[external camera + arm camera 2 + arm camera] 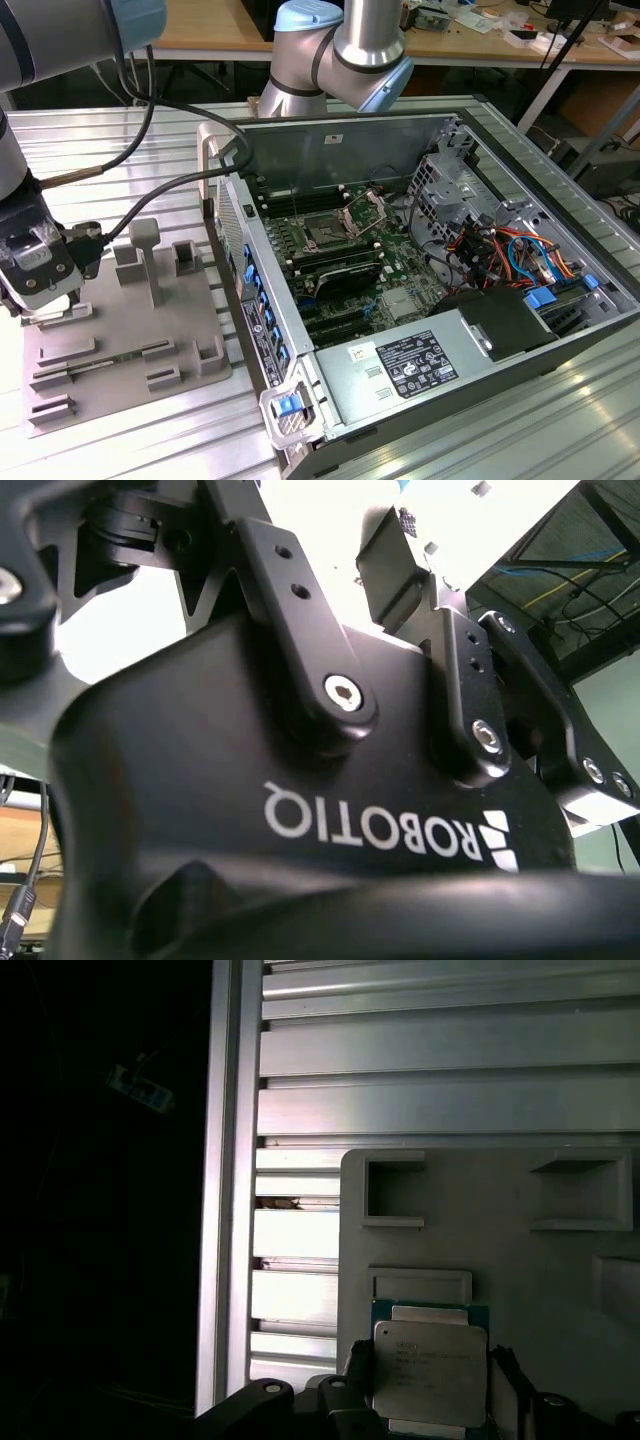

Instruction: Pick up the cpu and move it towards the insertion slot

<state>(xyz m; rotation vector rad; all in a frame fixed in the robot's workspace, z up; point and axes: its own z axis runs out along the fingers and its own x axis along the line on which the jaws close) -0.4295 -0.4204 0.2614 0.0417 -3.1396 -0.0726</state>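
Observation:
The cpu (430, 1360), a pale silvery square on a green rim, lies low over the grey fixture plate (520, 1250) in the first wrist view. My gripper (430, 1385) is shut on the cpu, with one dark finger against each side edge. In the exterior view my gripper (45, 300) hangs just above the far-left corner of that plate (120, 340), at the exterior view's left. The insertion slot (328, 228) sits on the motherboard inside the open computer case, its metal retention plate (365, 208) tipped up. The second wrist view shows the gripper's black body (300, 810).
Upright grey blocks (145, 250) stand on the fixture plate between my gripper and the case. The case's side wall (245, 270) rises at the plate's right edge. A power supply (420, 360), drive cage (450, 185) and coloured cables (510, 255) crowd the case. A black cable (150, 185) trails from the arm.

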